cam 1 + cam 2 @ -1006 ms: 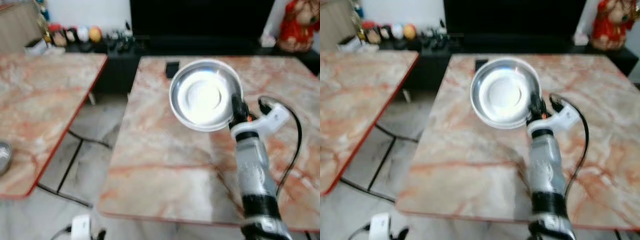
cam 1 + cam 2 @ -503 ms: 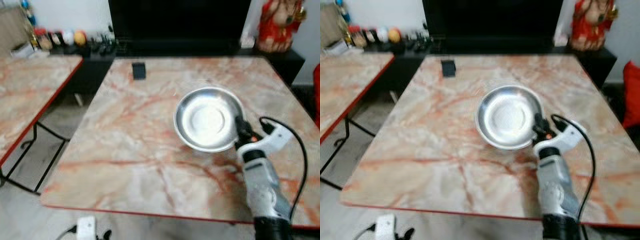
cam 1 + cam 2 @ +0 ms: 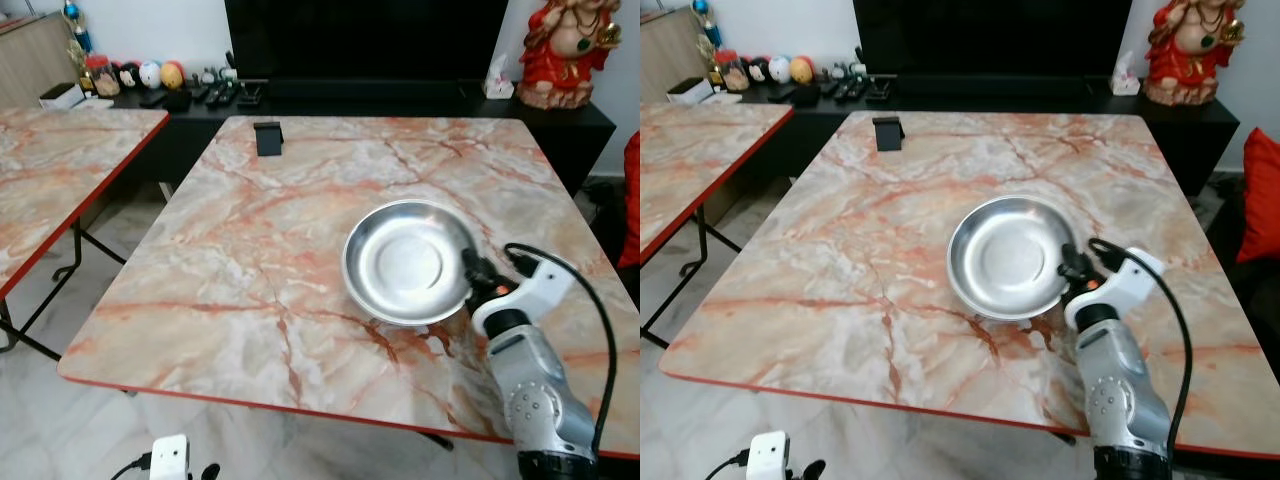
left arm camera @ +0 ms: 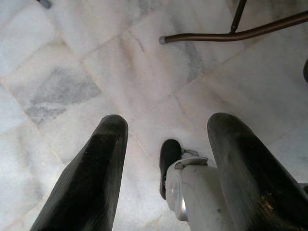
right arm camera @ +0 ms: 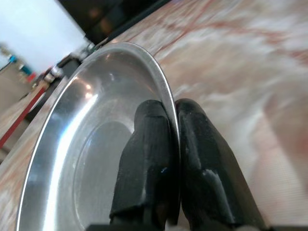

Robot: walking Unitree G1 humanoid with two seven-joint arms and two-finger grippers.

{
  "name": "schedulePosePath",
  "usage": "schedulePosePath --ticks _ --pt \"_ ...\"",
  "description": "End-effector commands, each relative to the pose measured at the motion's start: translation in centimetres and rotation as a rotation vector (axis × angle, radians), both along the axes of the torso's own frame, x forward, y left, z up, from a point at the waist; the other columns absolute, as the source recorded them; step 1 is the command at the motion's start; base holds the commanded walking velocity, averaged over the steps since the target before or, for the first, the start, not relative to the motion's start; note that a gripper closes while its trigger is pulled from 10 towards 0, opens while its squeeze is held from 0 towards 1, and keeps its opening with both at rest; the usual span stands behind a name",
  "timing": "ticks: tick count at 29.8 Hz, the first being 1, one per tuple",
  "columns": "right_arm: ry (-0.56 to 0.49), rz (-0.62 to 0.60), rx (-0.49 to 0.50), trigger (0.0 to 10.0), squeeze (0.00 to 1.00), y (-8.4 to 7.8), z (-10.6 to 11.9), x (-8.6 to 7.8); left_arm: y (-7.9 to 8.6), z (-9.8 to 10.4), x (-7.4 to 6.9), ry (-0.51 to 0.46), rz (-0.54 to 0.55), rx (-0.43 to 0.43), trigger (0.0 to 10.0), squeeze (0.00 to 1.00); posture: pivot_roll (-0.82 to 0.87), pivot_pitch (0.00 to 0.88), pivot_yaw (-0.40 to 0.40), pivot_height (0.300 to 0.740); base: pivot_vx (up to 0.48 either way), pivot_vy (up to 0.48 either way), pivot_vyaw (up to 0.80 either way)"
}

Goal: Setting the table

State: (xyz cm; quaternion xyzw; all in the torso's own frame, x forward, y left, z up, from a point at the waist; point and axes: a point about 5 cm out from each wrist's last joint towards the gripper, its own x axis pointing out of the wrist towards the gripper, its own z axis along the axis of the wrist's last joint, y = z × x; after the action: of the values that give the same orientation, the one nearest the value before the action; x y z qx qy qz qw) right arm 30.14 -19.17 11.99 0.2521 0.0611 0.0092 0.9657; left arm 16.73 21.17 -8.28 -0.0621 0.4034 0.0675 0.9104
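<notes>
Right gripper (image 5: 168, 159) is clamped on the rim of the steel plate (image 3: 405, 262), one finger inside the dish, one outside, pinching the right-hand edge as the robot sees it. The plate sits over the marble table (image 3: 250, 280), toward the robot's right of centre and well apart from the small black stand (image 3: 267, 137) near the far edge; touching the tabletop or just above it, can't tell. The plate extends leftward and away from the jaws, so release probably means lowering flat, then opening and pulling back right. Left gripper (image 4: 163, 163) hangs idle over the floor tiles (image 4: 120, 72), fingers spread wide, holding nothing.
</notes>
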Motion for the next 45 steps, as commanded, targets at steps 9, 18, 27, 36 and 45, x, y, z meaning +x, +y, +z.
schedulePosePath --ticks 9,18,27,36,45 --pt "0.160 -0.027 -0.056 10.0 0.00 0.1 -1.6 -0.2 0.4 -0.1 -0.3 0.033 -0.010 0.010 10.0 0.00 -0.10 0.000 0.051 0.740 0.000 0.000 0.00" --pt "0.308 -0.025 -0.092 10.0 0.00 -0.2 -3.6 -2.2 1.2 0.1 0.0 0.030 -0.017 0.021 10.0 0.00 -0.11 0.000 0.070 0.740 0.000 0.000 0.00" --pt "0.424 -0.001 -0.124 10.0 0.00 -0.6 -4.2 -4.0 1.2 0.2 0.0 0.030 -0.032 0.018 10.0 0.00 -0.12 0.000 0.073 0.740 0.000 0.000 0.00" --pt "0.450 0.055 -0.138 10.0 0.00 -0.2 -4.1 -4.8 0.9 0.0 -0.1 0.047 -0.033 0.013 10.0 0.00 -0.11 0.000 0.063 0.740 0.000 0.000 0.00" --pt "0.487 0.062 -0.168 10.0 0.00 -0.4 -4.5 -5.3 0.4 -0.2 -0.2 0.062 -0.029 0.007 10.0 0.00 -0.12 0.000 0.060 0.740 0.000 0.000 0.00"
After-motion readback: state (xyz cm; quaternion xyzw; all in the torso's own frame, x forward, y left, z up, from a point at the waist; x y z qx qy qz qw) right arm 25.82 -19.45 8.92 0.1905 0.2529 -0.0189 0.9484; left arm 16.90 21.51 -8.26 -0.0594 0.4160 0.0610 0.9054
